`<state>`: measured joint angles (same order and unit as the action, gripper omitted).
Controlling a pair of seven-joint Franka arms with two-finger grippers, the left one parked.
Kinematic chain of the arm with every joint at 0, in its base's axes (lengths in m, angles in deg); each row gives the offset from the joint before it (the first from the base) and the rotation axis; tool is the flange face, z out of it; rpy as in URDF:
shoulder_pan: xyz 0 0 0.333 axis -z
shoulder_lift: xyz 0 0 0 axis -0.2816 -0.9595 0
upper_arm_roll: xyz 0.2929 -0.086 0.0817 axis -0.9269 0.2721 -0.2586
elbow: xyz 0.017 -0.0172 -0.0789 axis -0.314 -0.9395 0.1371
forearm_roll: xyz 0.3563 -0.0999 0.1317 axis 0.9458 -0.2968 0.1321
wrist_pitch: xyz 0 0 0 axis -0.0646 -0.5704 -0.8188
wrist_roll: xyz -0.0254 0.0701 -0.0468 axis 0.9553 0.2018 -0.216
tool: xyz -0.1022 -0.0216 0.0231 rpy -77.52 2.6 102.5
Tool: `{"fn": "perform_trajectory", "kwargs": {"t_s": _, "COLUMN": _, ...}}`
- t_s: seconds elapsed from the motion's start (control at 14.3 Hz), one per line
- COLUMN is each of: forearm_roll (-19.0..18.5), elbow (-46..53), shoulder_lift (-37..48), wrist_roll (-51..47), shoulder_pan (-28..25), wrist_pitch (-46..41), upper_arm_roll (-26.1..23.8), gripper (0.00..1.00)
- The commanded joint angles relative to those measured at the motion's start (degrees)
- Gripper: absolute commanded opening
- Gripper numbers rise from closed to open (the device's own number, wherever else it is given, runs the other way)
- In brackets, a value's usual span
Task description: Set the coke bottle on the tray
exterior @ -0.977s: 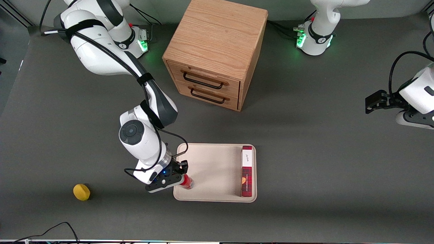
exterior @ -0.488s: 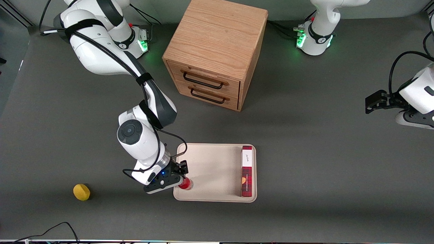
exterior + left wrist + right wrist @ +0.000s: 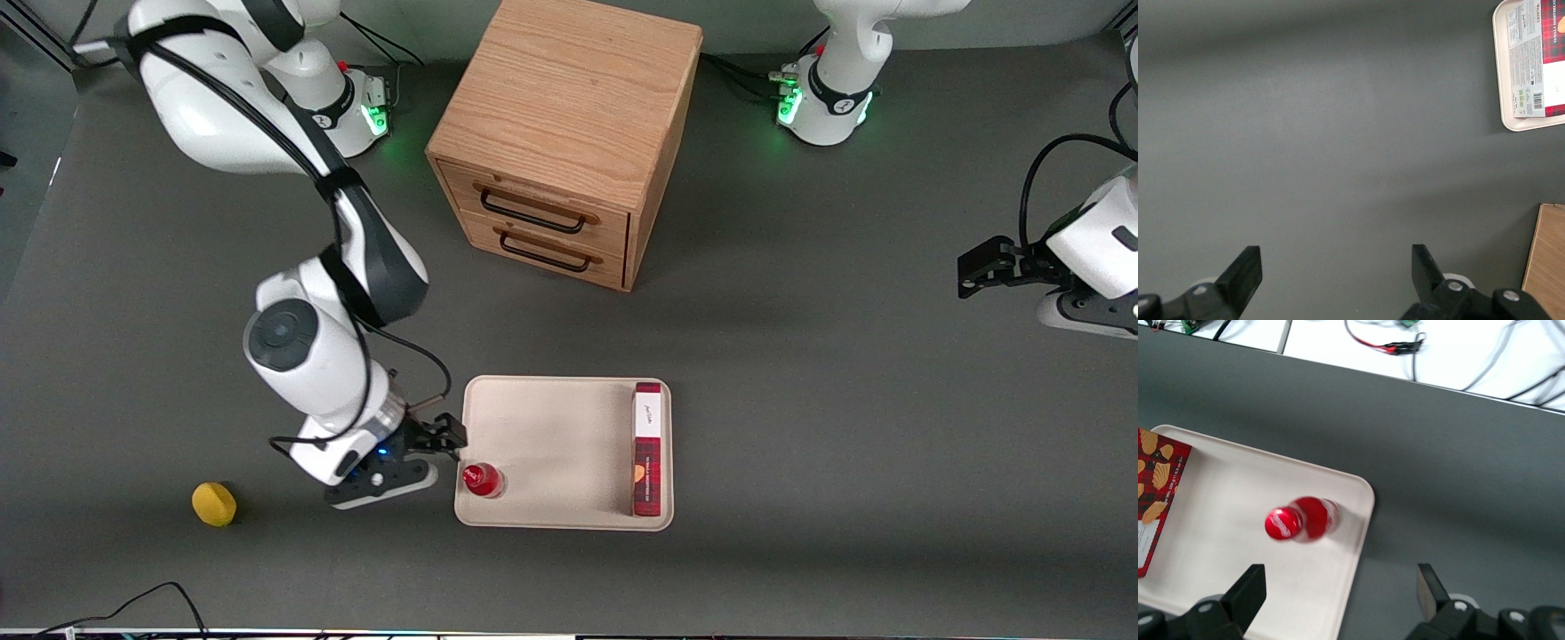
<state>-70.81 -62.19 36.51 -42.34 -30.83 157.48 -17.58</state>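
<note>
The coke bottle (image 3: 483, 480) (image 3: 1300, 520) stands upright on the beige tray (image 3: 551, 444) (image 3: 1225, 520), in the tray's corner nearest the front camera at the working arm's end. Its red cap faces up. My gripper (image 3: 443, 449) (image 3: 1338, 593) hangs open above the tray's edge, raised and drawn back from the bottle toward the working arm's end. Nothing is between its fingers (image 3: 1248, 590).
A long red plaid box (image 3: 648, 449) (image 3: 1155, 493) (image 3: 1538, 57) lies on the tray along the edge toward the parked arm. A wooden two-drawer cabinet (image 3: 564, 133) stands farther from the front camera. A yellow ball (image 3: 214, 504) lies on the grey table toward the working arm's end.
The gripper let go of the bottle, which now stands free on the tray. The arm rose and pulled back toward the working arm's end.
</note>
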Motion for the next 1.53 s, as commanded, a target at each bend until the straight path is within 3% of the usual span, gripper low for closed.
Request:
{"fn": "perform_trajectory", "kwargs": {"t_s": 0.0, "forearm_roll": 1.7, "elbow": -15.1, "shoulder_lift": 14.4, "wrist_roll": 0.7, "shoulder_pan": 5.8, "wrist_pitch": -2.0, "upper_arm_roll": -3.3, "gripper": 1.0}}
{"fn": "perform_trajectory", "kwargs": {"t_s": 0.14, "forearm_roll": 4.6, "elbow": -20.8, "shoulder_lift": 20.9, "wrist_roll": 0.6, "shoulder_pan": 14.6, "wrist_pitch": -4.6, "upper_arm_roll": -9.2, "gripper": 1.0}}
{"fn": "perform_trajectory", "kwargs": {"t_s": 0.28, "forearm_roll": 5.1, "elbow": -23.1, "shoulder_lift": 26.0, "wrist_roll": 0.7, "shoulder_pan": 23.1, "wrist_pitch": -10.6, "upper_arm_roll": -15.9, "gripper": 1.0}}
{"fn": "perform_trajectory", "kwargs": {"t_s": 0.56, "forearm_roll": 5.3, "elbow": -23.1, "shoulder_lift": 31.5, "wrist_roll": 0.6, "shoulder_pan": 33.8, "wrist_pitch": -19.5, "upper_arm_roll": -21.0, "gripper": 1.0}}
{"fn": "perform_trajectory", "kwargs": {"t_s": 1.19, "forearm_roll": 5.7, "elbow": -13.9, "shoulder_lift": 33.0, "wrist_roll": 5.2, "shoulder_pan": 40.3, "wrist_pitch": -30.2, "upper_arm_roll": -20.2, "gripper": 1.0}}
{"fn": "perform_trajectory", "kwargs": {"t_s": 1.47, "forearm_roll": 6.6, "elbow": -12.4, "shoulder_lift": 33.4, "wrist_roll": 5.2, "shoulder_pan": 40.3, "wrist_pitch": -33.0, "upper_arm_roll": -20.3, "gripper": 1.0}}
